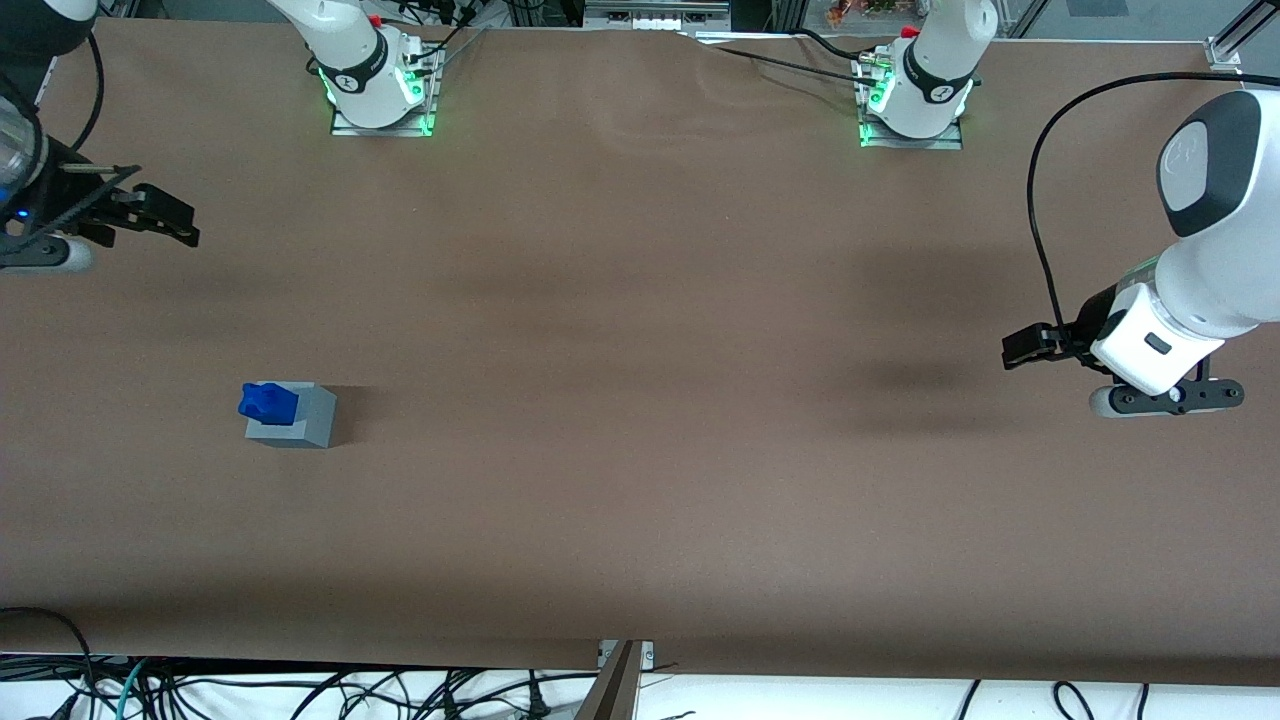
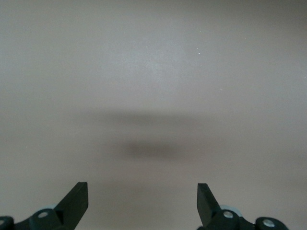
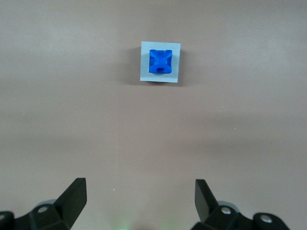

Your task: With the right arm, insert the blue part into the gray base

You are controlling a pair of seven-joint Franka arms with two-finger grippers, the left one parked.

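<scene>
The blue part (image 1: 267, 401) sits in the top of the gray base (image 1: 300, 420), sticking up above it, on the brown table toward the working arm's end. In the right wrist view the blue part (image 3: 160, 61) lies centred in the gray base (image 3: 144, 62). My gripper (image 1: 165, 215) is open and empty. It hangs high above the table, farther from the front camera than the base and well apart from it. Its two black fingertips (image 3: 74, 191) show wide apart in the right wrist view.
The brown table (image 1: 640, 400) carries both arm bases (image 1: 380, 90) at the edge farthest from the front camera. Cables lie off the near edge (image 1: 300, 690). The left wrist view shows only bare table (image 2: 153, 96).
</scene>
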